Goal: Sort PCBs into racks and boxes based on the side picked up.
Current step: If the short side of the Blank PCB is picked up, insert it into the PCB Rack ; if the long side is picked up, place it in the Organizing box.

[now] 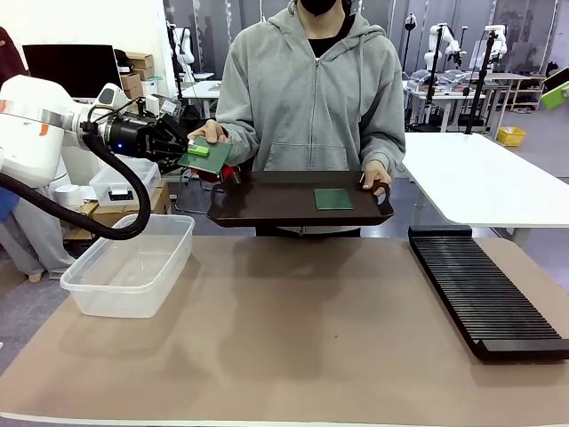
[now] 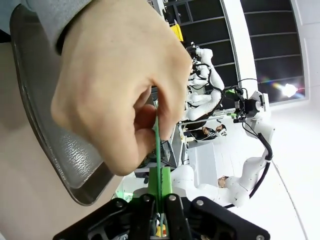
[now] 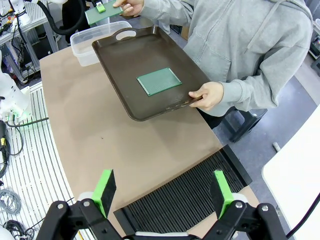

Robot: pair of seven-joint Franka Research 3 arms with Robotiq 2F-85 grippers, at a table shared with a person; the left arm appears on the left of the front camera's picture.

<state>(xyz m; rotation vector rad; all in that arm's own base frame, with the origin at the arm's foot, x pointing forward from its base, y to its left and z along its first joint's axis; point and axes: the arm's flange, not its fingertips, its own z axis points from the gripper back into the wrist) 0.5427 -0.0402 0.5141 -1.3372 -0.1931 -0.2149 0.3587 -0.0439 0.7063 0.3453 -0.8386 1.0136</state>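
Left jaws clamp a PCB (image 1: 213, 161) that the person's hand (image 1: 212, 133) also pinches, up beyond the clear tub (image 1: 133, 267), right jaws apart; pulling off before the hand lets go could wrench it loose.

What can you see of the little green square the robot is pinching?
The PCB is a thin, flat, square green board. It hangs in the air, slightly tilted, by the left end of the brown tray. The left gripper is shut on one edge, and the person's hand holds the opposite edge.
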